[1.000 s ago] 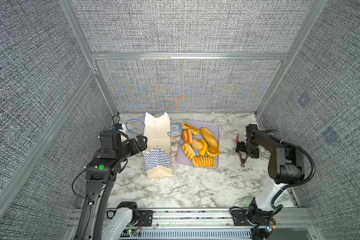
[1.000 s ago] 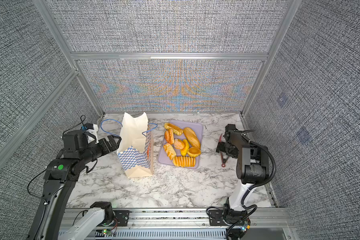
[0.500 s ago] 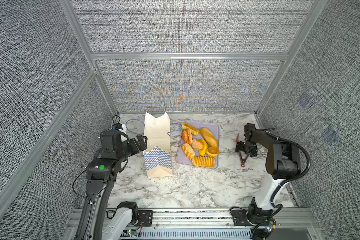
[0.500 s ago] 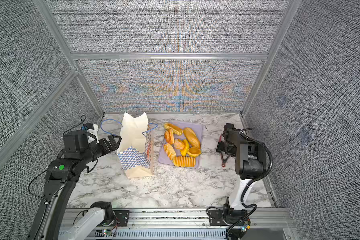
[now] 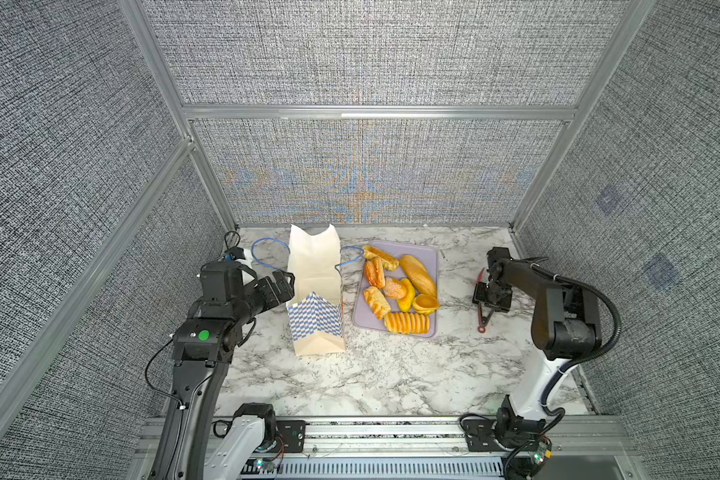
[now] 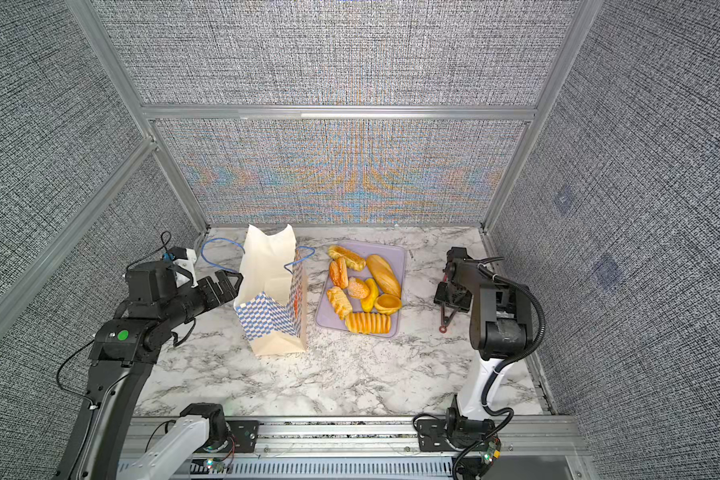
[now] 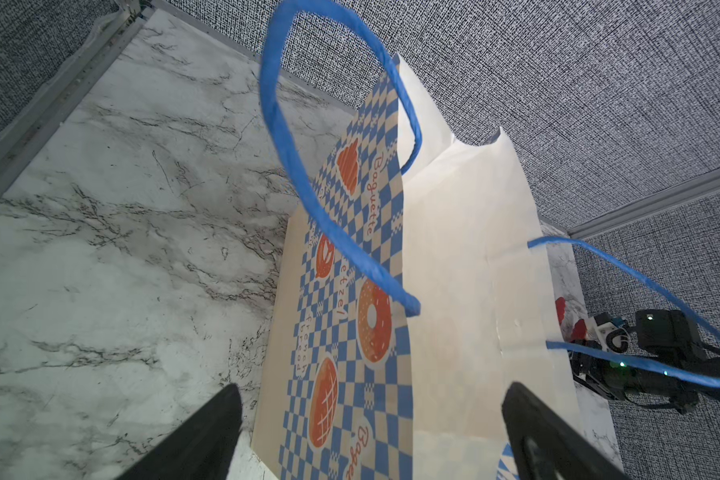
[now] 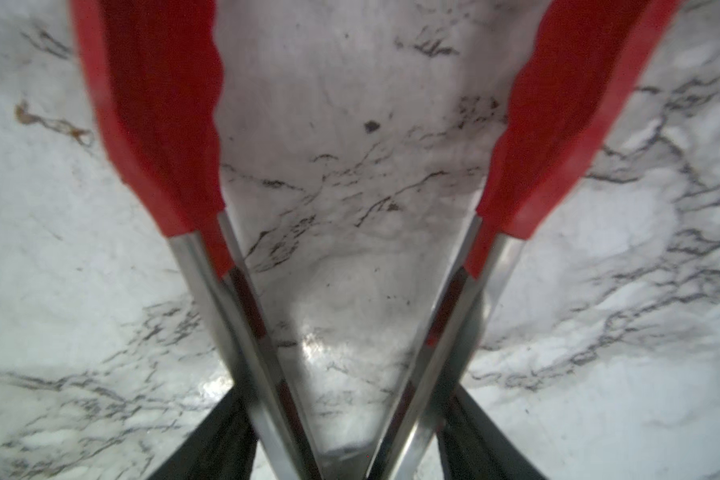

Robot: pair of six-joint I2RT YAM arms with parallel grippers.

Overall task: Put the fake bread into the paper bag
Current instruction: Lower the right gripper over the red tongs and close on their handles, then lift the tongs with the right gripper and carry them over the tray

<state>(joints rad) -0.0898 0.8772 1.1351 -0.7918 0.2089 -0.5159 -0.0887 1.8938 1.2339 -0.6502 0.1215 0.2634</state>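
The paper bag (image 5: 314,266) (image 6: 267,270) stands upright and open at the back left, its blue cord handles spread out. My left gripper (image 5: 285,286) (image 6: 229,282) is open right beside the bag's left wall, near the rim. In the left wrist view the bag (image 7: 454,270) fills the space ahead of the spread fingers (image 7: 208,432). The fake bread, among it a long loaf (image 5: 417,275) (image 6: 383,275) and a ribbed roll (image 5: 407,323), lies on the lavender tray (image 5: 429,253). My right gripper (image 5: 491,297) (image 6: 454,296) (image 8: 346,399) is down on the table, its fingers pressed on the steel arms of the red tongs (image 5: 484,320) (image 8: 163,124).
The tray (image 6: 395,251) sits just right of the bag. The tongs (image 6: 445,320) lie on the marble right of the tray, red tips toward the back wall. Grey padded walls and an aluminium frame close in three sides.
My right gripper's jaws have narrowed onto the tongs' arms, and the right arm has shifted slightly over them. The left arm and the bag have not moved.
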